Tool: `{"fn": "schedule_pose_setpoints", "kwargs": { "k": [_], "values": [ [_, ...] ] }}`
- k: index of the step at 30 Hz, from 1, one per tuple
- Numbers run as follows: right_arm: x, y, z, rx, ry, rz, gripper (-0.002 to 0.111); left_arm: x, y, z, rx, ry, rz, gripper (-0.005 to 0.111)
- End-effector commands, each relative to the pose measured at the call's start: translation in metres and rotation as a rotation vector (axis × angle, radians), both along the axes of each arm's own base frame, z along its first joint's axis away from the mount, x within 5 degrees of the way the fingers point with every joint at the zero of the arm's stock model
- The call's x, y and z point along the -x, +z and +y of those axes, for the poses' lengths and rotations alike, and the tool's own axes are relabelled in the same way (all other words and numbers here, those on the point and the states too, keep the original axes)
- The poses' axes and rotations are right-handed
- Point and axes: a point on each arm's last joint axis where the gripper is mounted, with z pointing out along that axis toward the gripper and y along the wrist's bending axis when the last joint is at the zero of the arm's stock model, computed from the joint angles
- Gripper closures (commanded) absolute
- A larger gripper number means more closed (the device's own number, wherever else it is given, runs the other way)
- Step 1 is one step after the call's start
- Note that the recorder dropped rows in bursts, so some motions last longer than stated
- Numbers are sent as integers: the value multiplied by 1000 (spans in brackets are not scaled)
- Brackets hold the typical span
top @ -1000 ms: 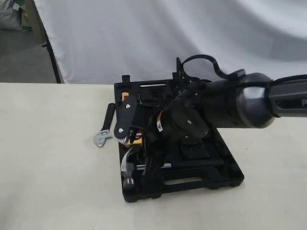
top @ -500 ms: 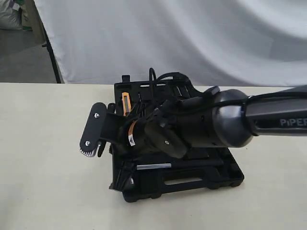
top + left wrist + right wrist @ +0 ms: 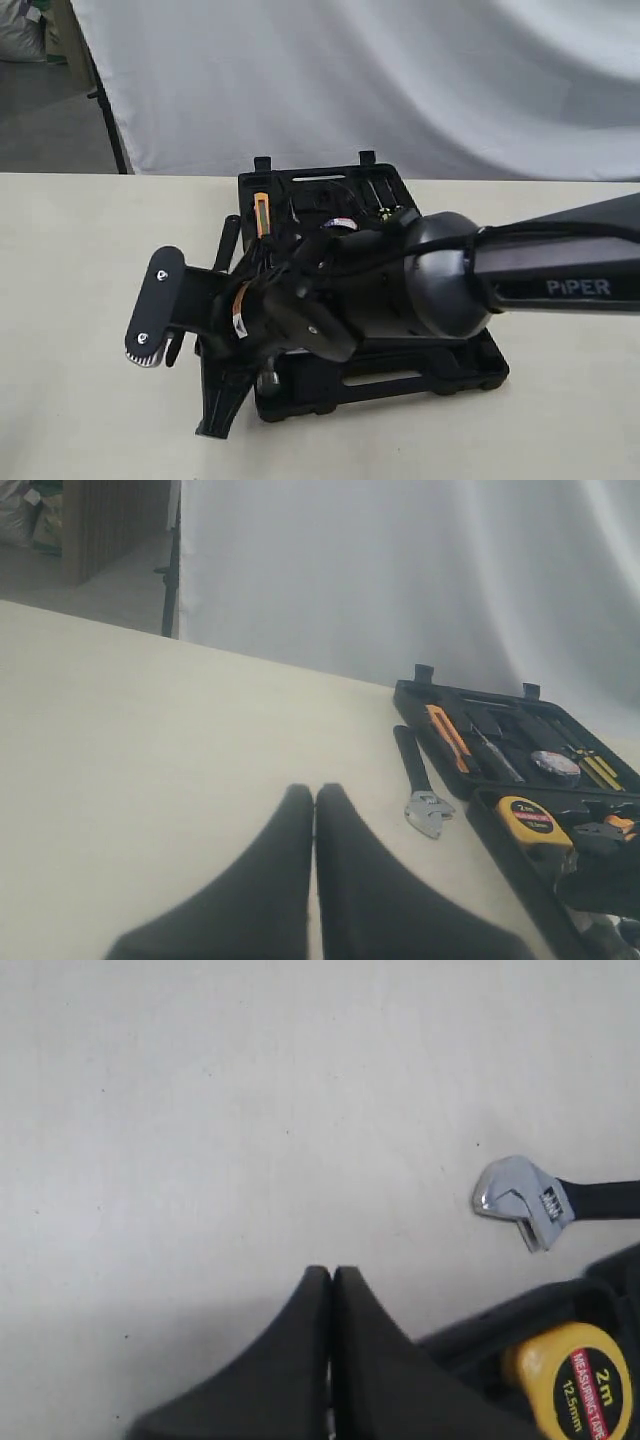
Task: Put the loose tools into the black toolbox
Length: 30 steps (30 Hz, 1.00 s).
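Right hand [image 3: 332, 1278] pressed together, empty; wrench [image 3: 420, 785] lay on worktop [image 3: 150, 730], nine o'clock of toolbox [image 3: 487, 825], not yet stowed.

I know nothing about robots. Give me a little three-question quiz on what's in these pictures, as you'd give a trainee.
1. True or false: the adjustable wrench lies inside the black toolbox.
2. The yellow tape measure sits: A in a gripper, B in the toolbox, C on the floor.
3. Fill in: the right gripper is ___ (open or shut).
Key: 1 false, it lies on the table beside the toolbox; 2 B; 3 shut.
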Motion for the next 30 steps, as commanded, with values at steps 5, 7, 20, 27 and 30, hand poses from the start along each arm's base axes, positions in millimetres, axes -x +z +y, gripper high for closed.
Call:
{"fn": "schedule_pose_setpoints", "kwargs": {
  "k": [5, 7, 20, 27, 30],
  "values": [
    [-36, -35, -42, 238, -185, 146, 108, 1, 2, 1, -2, 26, -13, 106],
    [-38, -31, -49, 261, -207, 159, 108, 1, 2, 1, -2, 26, -13, 106],
    [-45, 22, -48, 45, -209, 48, 108, 1, 2, 1, -2, 26, -13, 106],
    [-70, 14, -90, 179, -356, 140, 108, 1, 2, 1, -2, 26, -13, 106],
    [-68, 0, -97, 200, -339, 204, 108, 1, 2, 1, -2, 26, -13, 106]
  ]
}}
